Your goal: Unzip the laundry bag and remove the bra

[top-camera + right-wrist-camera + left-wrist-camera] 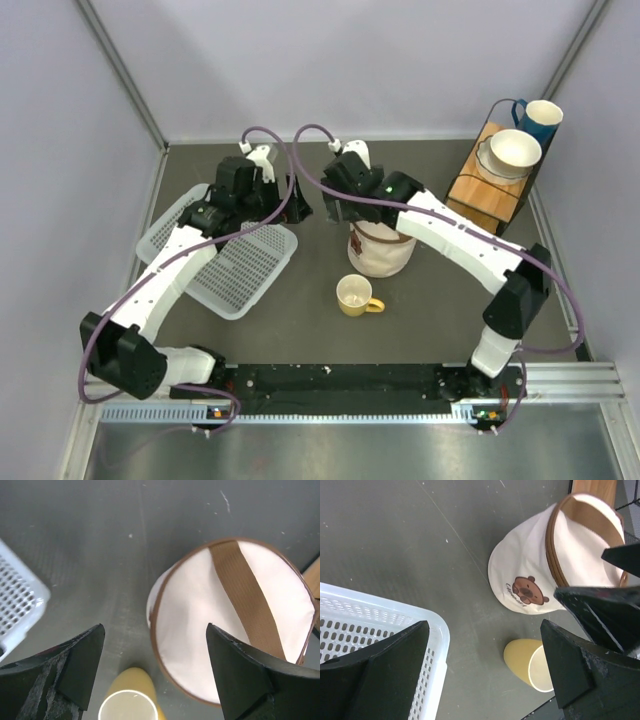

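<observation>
The laundry bag (381,257) is a cream pouch with brown trim and stands upright mid-table, its round lid shut. In the right wrist view the lid (220,630) has a brown strap (248,594) across it. In the left wrist view the bag (535,565) shows a bear print. The bra is hidden. My right gripper (345,212) hangs open above the bag's far left edge, and it is empty in its own view (155,630). My left gripper (300,207) is open and empty left of the bag, over bare table (485,630).
A yellow mug (356,295) stands just in front of the bag, also seen from the wrists (527,665) (127,702). A white lattice basket (225,260) lies at the left. A wooden stand (485,195) with a bowl (515,150) and a blue mug (541,118) is back right.
</observation>
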{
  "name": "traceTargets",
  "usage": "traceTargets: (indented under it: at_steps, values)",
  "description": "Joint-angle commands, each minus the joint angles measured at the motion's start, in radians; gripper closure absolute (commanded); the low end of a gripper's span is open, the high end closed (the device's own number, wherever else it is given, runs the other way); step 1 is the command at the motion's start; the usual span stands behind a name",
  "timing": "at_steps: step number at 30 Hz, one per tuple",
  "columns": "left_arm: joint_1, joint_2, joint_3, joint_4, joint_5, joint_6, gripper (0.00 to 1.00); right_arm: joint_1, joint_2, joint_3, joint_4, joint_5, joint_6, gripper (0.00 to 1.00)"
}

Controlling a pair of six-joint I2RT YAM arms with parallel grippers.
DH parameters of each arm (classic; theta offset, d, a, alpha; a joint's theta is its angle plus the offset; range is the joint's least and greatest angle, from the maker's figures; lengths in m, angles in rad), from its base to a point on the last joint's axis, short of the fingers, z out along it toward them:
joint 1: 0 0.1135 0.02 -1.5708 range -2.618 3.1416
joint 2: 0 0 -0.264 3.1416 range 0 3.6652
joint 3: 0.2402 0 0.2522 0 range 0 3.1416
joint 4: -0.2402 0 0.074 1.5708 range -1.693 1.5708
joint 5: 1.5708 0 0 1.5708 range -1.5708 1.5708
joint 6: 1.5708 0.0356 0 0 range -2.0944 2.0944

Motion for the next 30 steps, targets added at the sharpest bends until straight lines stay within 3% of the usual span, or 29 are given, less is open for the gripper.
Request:
traceTargets:
  at_steps: [1,4,8,13,20,24,30]
  values:
    - [0.01,-0.025,0.045,0.013,0.011,-0.024,0.01,0.019,-0.139,0.032,0.081,-0.033,-0.049,0.16]
    - [0.01,-0.013,0.018,0.045,0.07,-0.073,0.01,0.014,-0.251,-0.034,0.094,0.039,-0.064,0.17]
    - [-0.067,-0.01,0.002,0.079,0.02,-0.165,0.02,-0.009,-0.381,-0.187,0.105,0.22,-0.09,0.17]
    - [-0.174,0.059,0.032,0.166,0.06,-0.274,0.03,-0.158,-0.554,-0.336,0.104,0.16,-0.067,0.14]
    - [-0.299,0.208,0.03,0.278,0.086,-0.43,0.11,-0.242,-0.693,-0.448,0.099,0.09,-0.043,0.08]
    - [-0.316,0.28,0.047,0.32,0.091,-0.463,0.26,-0.247,-0.705,-0.459,0.093,0.07,-0.038,0.07]
    - [-0.313,0.351,0.119,0.291,0.132,-0.448,0.69,-0.256,-0.722,-0.473,0.093,0.067,-0.047,0.07]
